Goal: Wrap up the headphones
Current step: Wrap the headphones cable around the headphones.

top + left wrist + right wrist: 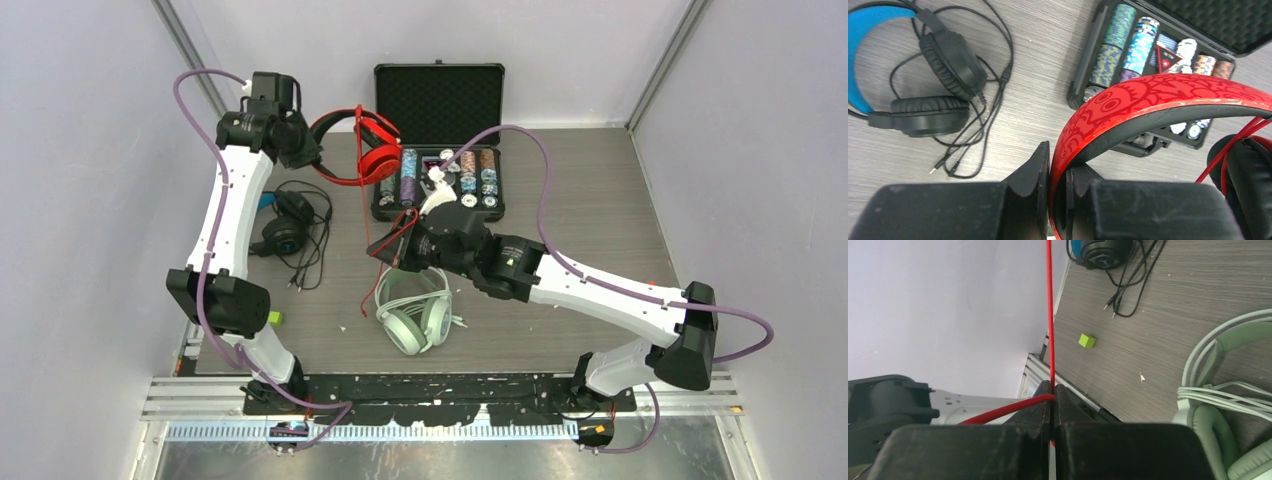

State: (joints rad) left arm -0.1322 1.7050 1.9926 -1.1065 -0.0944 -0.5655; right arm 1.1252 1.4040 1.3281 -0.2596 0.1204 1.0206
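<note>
Glossy red over-ear headphones [372, 150] are pinched by the headband in the left hand [1058, 167] over the grey wood-grain surface [590, 200], beside an open black chip case [440, 100], while their thin red cable [1049, 315] is pinched in the right hand [1053, 392].

The left arm [232, 215] and right arm [610, 292] share white link shells, black joint housings and a purple cable [180, 95] each.
</note>
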